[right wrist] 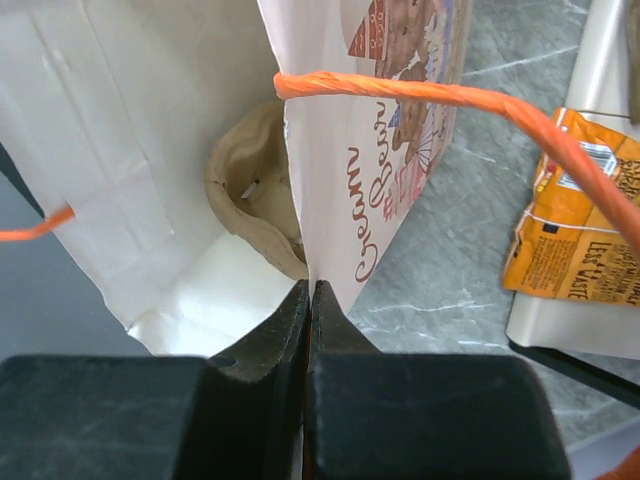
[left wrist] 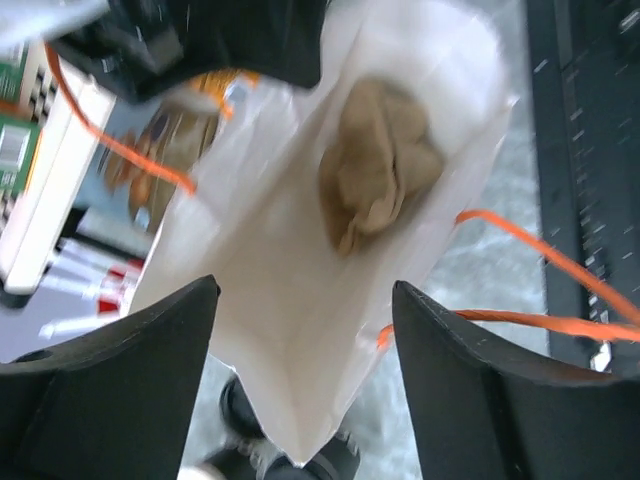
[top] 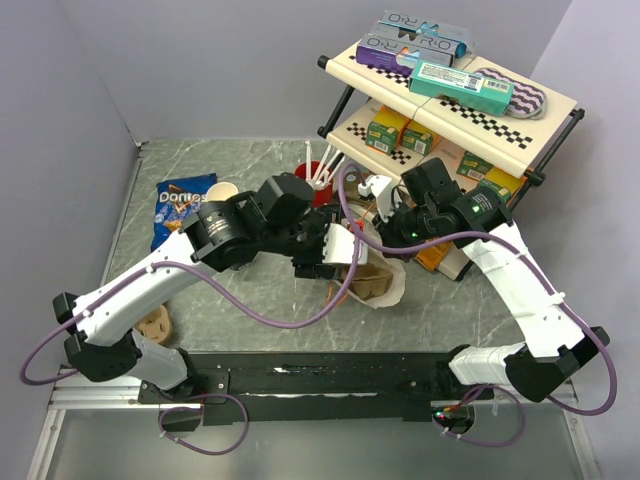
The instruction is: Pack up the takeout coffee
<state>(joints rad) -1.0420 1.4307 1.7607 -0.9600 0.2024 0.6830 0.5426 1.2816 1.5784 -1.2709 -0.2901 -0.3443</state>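
Black plastic fingers of the left gripper [left wrist: 300,300] are seen spread wide with nothing between them, poised over the mouth of the white paper bag [left wrist: 260,300] with orange cord handles, inside which a tan moulded-pulp cup carrier [left wrist: 380,170] is lodged. One wall of the bag is pinched at its rim between the fully closed fingers of the right gripper [right wrist: 310,295], so the mouth is held apart (the printed side faces outward). Farther out, the takeout coffee, a small paper cup [top: 224,190] showing a cream inside, is found on the grey marbled table [top: 440,310] just beside the blue Doritos chip bag [top: 183,205]. It lies to the left of and behind the left gripper, well apart from the bag and partly hidden by the left arm. It appears to stand upright, mouth up, and no lid can be made out. The left arm is judged the nearer, so the fetch would fall to it.
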